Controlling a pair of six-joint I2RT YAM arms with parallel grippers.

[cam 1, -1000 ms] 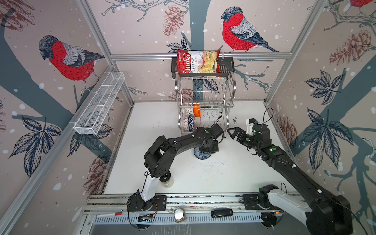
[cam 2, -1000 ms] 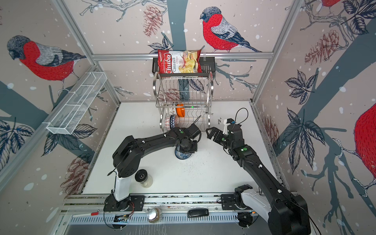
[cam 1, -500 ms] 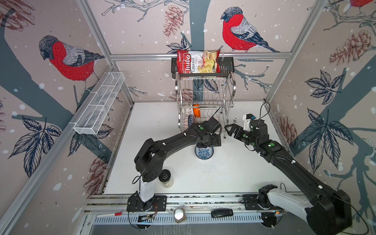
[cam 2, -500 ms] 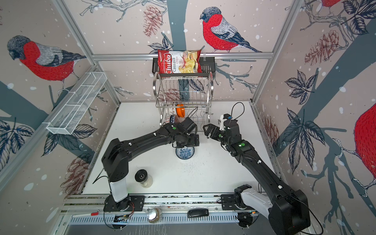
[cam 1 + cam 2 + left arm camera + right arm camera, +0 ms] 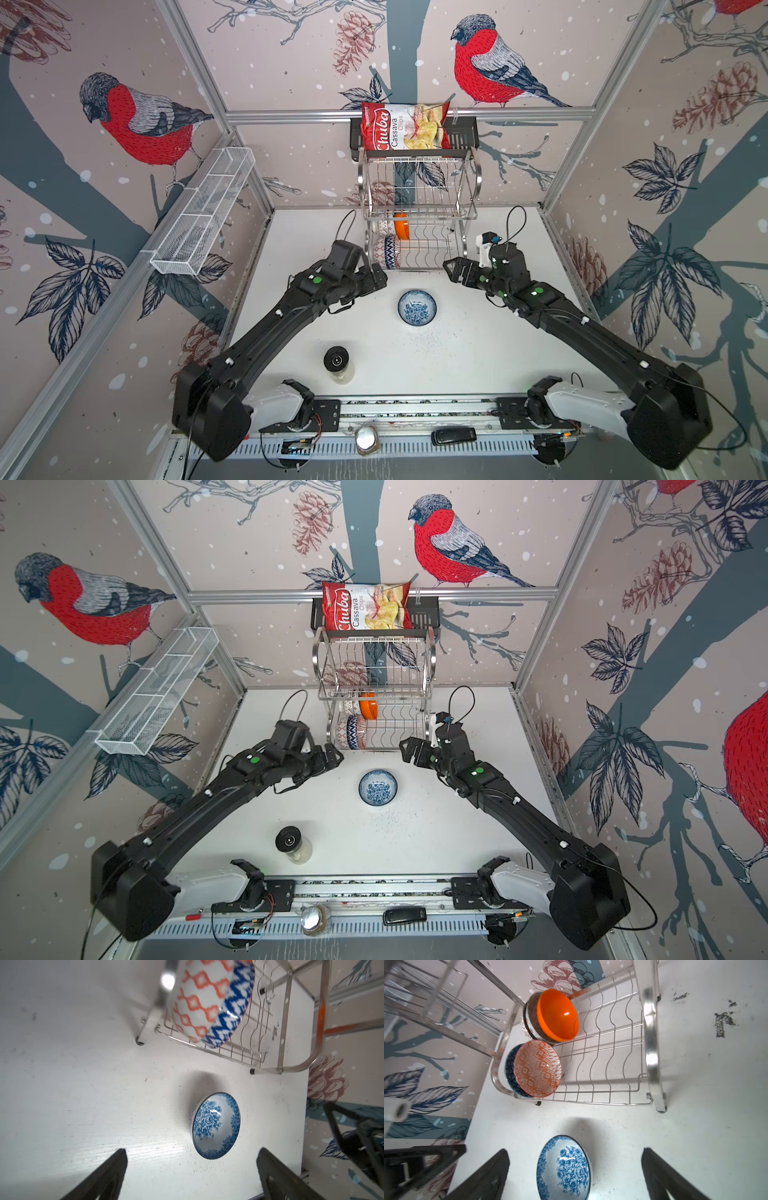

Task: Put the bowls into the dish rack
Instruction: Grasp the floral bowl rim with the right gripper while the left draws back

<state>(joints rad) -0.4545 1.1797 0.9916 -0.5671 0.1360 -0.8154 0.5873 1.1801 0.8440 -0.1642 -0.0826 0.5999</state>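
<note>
Floral bowl point(image 5: 417, 306) between left end effector point(image 5: 376, 277) and right end effector point(image 5: 453, 267), both spread, dish rack point(image 5: 419, 216) behind, jar point(image 5: 337, 361) well apart

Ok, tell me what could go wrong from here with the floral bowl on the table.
The open left gripper and right gripper both aim at the blue-white floral bowl; reaching together they could collide.
The bowl is glossy and upright; a rim pinch may slip.
Slotting it into the lower tier of the dish rack could knock the red-orange patterned bowl leaning there.
</note>
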